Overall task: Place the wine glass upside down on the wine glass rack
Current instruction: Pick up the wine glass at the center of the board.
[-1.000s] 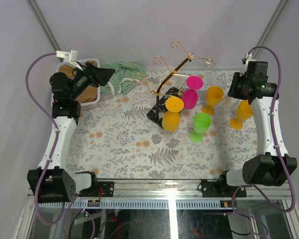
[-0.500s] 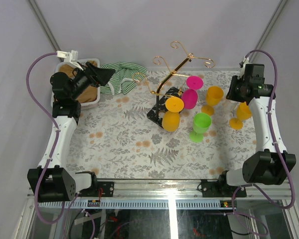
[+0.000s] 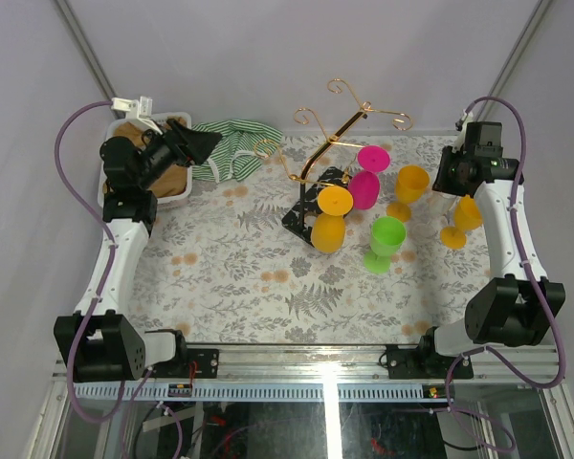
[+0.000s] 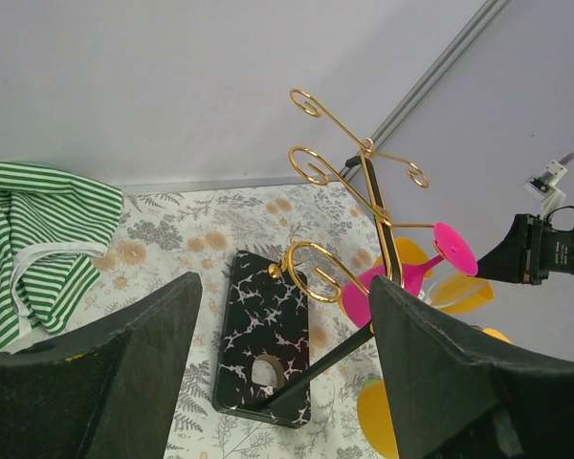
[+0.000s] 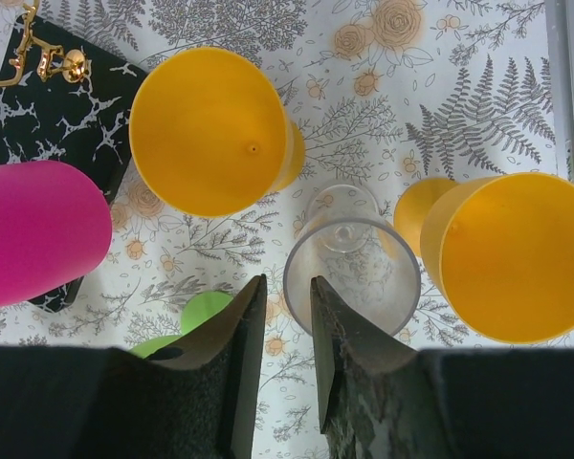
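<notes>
**Wine glass rack** (image 3: 333, 143): gold post with curled hooks on a black marbled base. A pink goblet (image 3: 364, 187) and a hung orange goblet (image 3: 329, 229) hang from it, bowls lowest.

**Clear wine glass** (image 5: 352, 258): stands upright, mouth up, on the floral cloth (image 3: 230, 277). It is to the right of the rack and well apart from it, not on any hook. It sits between the inner orange goblet (image 5: 210, 129) on the rack side and the outer orange goblet (image 5: 512, 258) beyond it.

**Green goblet** (image 3: 386, 236): upright, near the rack's right side.

**Right gripper** (image 5: 287, 282): right of the rack, over the clear wine glass. Its jaws stand a narrow gap apart, and the glass's rim edge shows in that gap. Contact cannot be told.

**Left gripper** (image 4: 282, 296): left of the rack, jaws spread wide, holding nothing.

**Green-striped cloth** (image 3: 231, 148): bunched up left of the rack.
</notes>
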Robot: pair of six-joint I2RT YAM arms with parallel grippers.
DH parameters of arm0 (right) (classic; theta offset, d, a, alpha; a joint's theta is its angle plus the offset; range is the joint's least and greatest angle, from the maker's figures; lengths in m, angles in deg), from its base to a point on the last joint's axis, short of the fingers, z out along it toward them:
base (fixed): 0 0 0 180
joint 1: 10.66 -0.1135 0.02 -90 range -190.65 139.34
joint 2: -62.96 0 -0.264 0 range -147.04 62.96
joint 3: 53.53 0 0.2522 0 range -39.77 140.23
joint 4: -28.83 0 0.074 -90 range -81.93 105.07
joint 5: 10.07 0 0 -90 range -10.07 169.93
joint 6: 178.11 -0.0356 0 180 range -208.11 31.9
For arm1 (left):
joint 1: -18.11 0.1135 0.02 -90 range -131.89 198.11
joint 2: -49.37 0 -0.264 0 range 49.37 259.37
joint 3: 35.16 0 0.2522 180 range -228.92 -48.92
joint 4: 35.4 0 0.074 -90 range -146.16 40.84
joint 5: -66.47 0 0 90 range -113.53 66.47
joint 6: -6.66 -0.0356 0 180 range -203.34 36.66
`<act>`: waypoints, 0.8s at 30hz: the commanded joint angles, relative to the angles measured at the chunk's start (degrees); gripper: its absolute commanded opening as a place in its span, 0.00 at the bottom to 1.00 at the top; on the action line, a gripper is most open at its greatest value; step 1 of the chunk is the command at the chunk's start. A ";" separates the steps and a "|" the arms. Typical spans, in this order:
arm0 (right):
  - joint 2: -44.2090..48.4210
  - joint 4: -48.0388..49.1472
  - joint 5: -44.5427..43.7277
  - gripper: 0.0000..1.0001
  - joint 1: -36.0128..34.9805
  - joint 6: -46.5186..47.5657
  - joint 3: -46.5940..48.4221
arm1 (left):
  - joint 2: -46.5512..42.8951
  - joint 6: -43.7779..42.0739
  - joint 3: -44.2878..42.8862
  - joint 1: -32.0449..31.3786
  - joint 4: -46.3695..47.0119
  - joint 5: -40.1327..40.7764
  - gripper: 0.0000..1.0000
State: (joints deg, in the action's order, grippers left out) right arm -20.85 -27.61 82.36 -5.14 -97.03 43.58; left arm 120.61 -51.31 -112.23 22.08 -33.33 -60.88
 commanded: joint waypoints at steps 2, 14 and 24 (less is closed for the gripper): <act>-0.37 1.89 -1.91 0.31 -0.33 1.38 0.25 | 0.70 -0.75 -2.48 0.51 0.58 0.50 0.70; -0.47 2.69 -2.61 0.27 -0.32 1.64 -0.54 | 1.35 -0.92 -2.80 0.45 0.54 0.27 0.70; -0.41 2.36 -2.72 0.04 -0.33 1.76 -0.64 | 1.19 -1.01 -2.56 0.48 0.39 0.25 0.70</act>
State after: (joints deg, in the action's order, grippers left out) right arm -21.53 -26.21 80.86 -5.16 -96.01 42.84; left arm 121.79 -51.31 -112.97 22.08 -33.33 -60.61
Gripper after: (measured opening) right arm 0.091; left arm 0.703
